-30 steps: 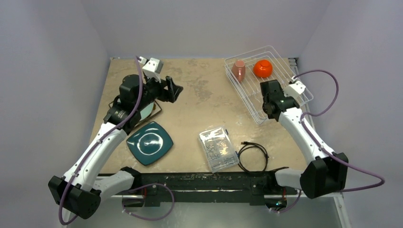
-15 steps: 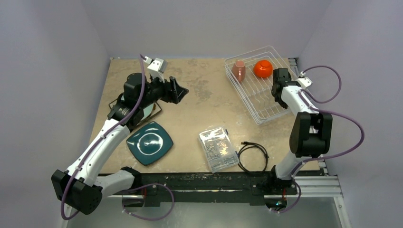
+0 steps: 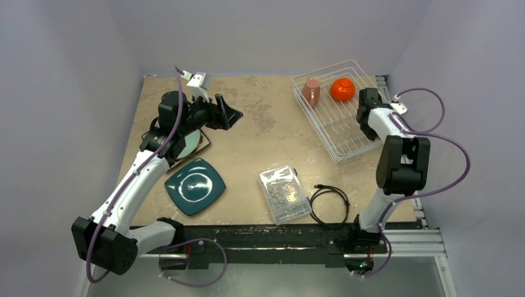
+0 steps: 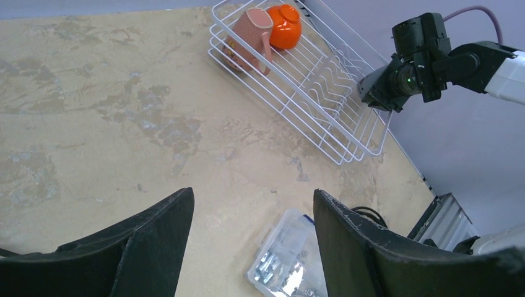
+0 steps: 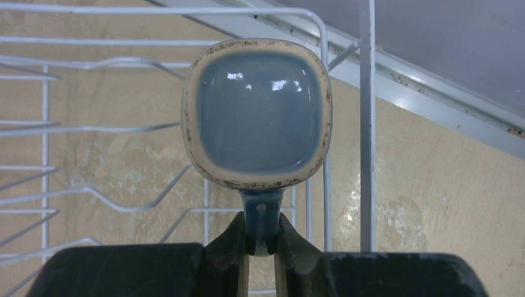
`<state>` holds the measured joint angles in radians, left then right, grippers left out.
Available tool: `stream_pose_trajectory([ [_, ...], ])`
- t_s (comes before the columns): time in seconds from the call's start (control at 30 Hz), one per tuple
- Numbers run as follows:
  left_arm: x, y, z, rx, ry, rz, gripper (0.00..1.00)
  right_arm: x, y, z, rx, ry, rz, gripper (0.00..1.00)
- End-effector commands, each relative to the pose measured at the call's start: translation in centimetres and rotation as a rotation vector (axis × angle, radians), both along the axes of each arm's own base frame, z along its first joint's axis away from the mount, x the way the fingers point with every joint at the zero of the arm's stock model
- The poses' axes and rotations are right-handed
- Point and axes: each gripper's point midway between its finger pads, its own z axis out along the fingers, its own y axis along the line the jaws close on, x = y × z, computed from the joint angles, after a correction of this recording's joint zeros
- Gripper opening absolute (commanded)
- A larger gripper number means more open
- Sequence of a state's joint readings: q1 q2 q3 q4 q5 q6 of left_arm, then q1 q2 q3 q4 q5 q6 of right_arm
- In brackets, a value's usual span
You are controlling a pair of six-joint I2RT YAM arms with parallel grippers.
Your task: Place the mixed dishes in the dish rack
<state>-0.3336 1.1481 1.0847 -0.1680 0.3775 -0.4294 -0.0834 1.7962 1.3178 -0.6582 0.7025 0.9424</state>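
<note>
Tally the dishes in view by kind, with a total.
Cups and mugs: 2 (pink cup, small grey mug held by the right gripper)
Bowls: 1 (orange bowl)
Plates: 2 at least (dark teal square plate, pale green plate partly hidden by the left arm)
Total: 5; more may lie under that arm, cannot tell.

Lighting is bright, even and diffuse from overhead; shadows on the table (image 3: 272, 142) are faint and soft-edged. Glare spots sit at 12 o'clock on the small grey mug (image 5: 257, 114). The left gripper (image 4: 252, 197) reads dark and soft at 6 o'clock of its wrist view.
</note>
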Motion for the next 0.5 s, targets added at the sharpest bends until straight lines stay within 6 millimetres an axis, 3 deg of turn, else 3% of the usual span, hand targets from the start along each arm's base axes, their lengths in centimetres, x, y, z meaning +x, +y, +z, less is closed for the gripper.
stream_pose_trajectory([
  [0.0,0.1,-0.3,3.1,-0.048,-0.077,-0.018,0.69,1.4,-0.9,1.0,-0.003,-0.073,-0.053,0.00],
  [0.47,0.4,-0.4,2.6,-0.038,-0.067,-0.017,0.69,0.6,-1.2,-1.2,0.019,-0.032,-0.078,0.18],
])
